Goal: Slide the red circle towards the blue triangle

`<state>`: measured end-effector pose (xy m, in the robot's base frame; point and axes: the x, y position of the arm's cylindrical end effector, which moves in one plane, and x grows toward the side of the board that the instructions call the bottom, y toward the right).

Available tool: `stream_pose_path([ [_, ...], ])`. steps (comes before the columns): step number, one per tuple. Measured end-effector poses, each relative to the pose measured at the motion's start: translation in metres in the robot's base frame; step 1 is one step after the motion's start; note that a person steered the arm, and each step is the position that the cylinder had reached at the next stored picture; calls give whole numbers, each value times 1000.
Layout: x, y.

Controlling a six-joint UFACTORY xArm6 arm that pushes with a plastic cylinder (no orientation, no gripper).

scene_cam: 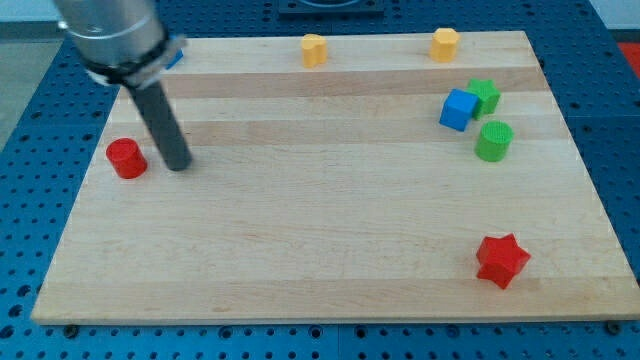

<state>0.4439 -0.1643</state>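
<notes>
The red circle (126, 158), a short red cylinder, sits near the board's left edge. My tip (178, 165) rests on the board just to its right, a small gap apart. The blue triangle (175, 57) is mostly hidden behind the arm at the view's top left; only a blue sliver shows beside the arm's grey body.
Two yellow blocks (314, 49) (444, 44) sit along the top edge. At the right, a blue cube (459, 109) touches a green block (485, 95), with a green cylinder (494, 140) below them. A red star (501, 260) lies at the bottom right. The wooden board (320, 230) is bordered by blue perforated table.
</notes>
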Motion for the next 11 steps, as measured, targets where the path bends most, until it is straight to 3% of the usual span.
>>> stream_pose_path([
  [1, 17, -9],
  [2, 23, -82],
  [3, 23, -116],
  [7, 20, -97],
  [11, -23, -62],
])
